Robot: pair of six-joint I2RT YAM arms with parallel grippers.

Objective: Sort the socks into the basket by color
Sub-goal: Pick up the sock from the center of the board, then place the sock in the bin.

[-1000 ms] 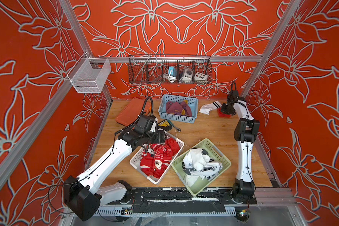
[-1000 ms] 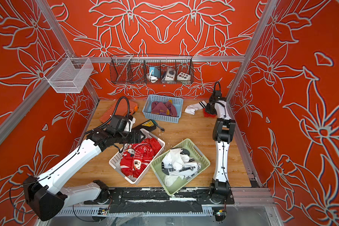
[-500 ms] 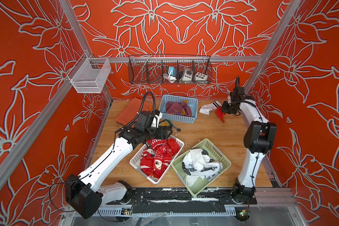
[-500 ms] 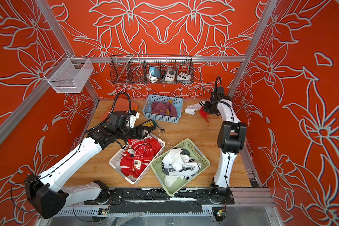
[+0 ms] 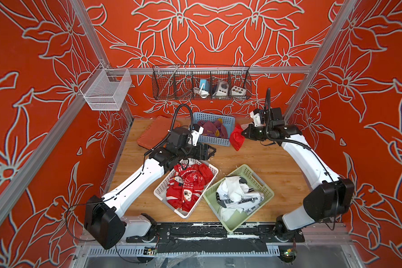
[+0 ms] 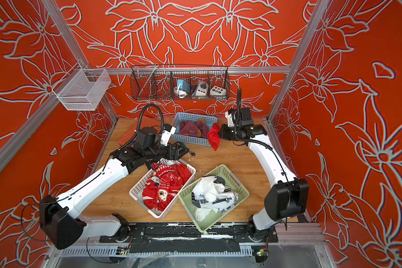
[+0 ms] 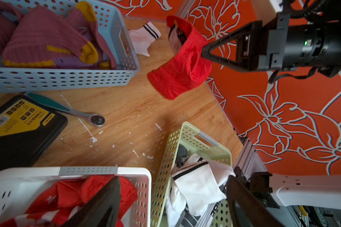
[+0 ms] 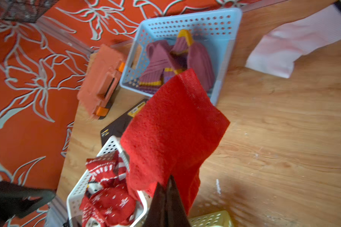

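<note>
1. Swung in from the far right corner since a second ago, the right end effector [image 5: 241, 133] [image 6: 219, 134] is clenched on a red sock [image 5: 236, 138] [image 6: 213, 137], which dangles clear of the surface [image 5: 253, 157].
2. In both top views that sock hangs in the upper centre of the frame, just right of the blue basket [image 5: 216, 140] [image 6: 193, 140]. The right wrist view shows the fingertips pinched together on its cloth [image 8: 173, 127].
3. Shifted slightly toward the back wall, the left end effector [image 5: 210, 152] [image 7: 172, 177] is released. Its fingers [image 7: 106, 200] are spread wide with nothing between them, over the far rim of the white basket [image 5: 168, 207].
4. The white basket, centre of the frame, holds red socks [image 5: 186, 185] with white patterns and snowmen. Just beside it on the right, the green basket [image 5: 259, 178] holds white socks [image 5: 234, 197] with black marks.
5. Purple socks [image 5: 210, 128] with yellow patches fill the blue basket.
6. One white sock [image 7: 142, 39] with black stripes lies on the surface right of the blue basket, behind the right end effector.
7. A ratchet wrench [image 7: 77, 112] and a black-and-yellow case [image 7: 18, 121] lie near the blue basket. An orange case [image 5: 153, 133] sits to its left.
</note>
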